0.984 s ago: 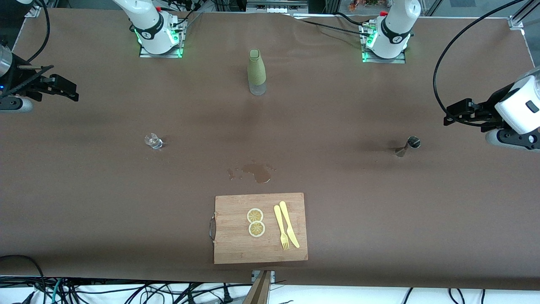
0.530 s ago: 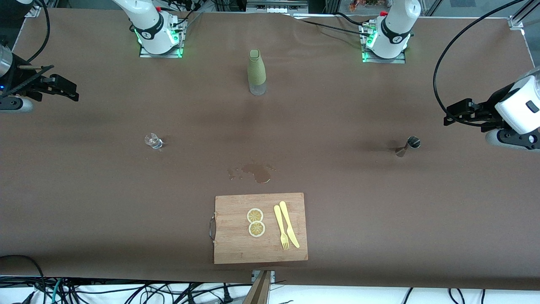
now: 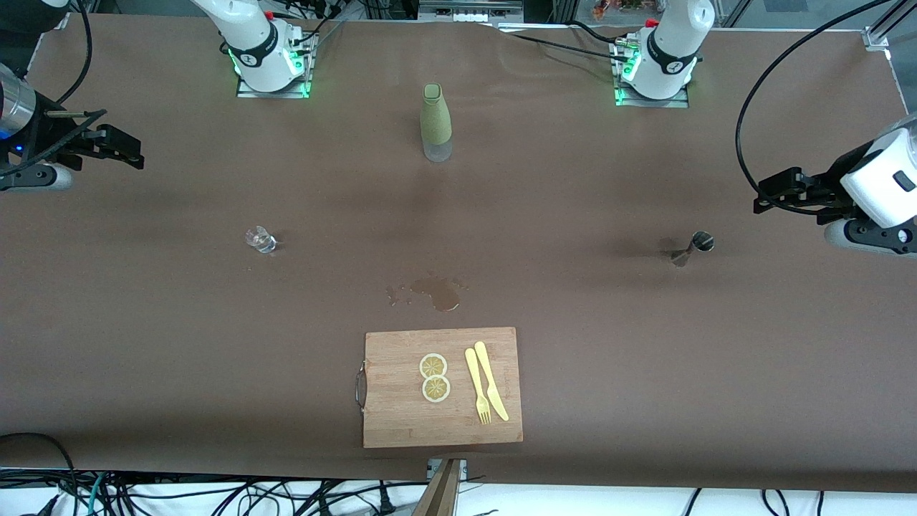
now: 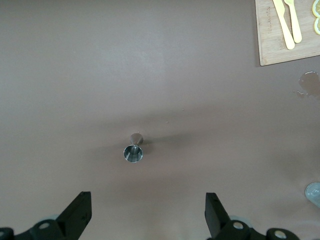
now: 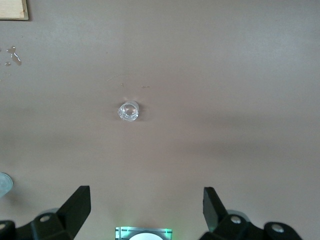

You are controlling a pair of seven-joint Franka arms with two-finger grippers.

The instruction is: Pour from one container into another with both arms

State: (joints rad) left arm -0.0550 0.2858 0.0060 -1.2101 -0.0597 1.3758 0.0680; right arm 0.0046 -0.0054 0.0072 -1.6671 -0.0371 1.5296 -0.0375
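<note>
A small clear glass stands on the brown table toward the right arm's end. A metal jigger stands upright toward the left arm's end. My right gripper hovers open and empty over the table's edge at its own end, well apart from the glass. My left gripper hangs open and empty over the table at its end, a short way from the jigger. Neither gripper touches anything.
A green bottle stands midway between the two arm bases. A wet puddle lies at the table's middle. Nearer to the front camera sits a wooden cutting board with two lemon slices, a yellow fork and a knife.
My right gripper has shifted slightly toward the table's middle. The left arm, the glass and the jigger have not moved.
</note>
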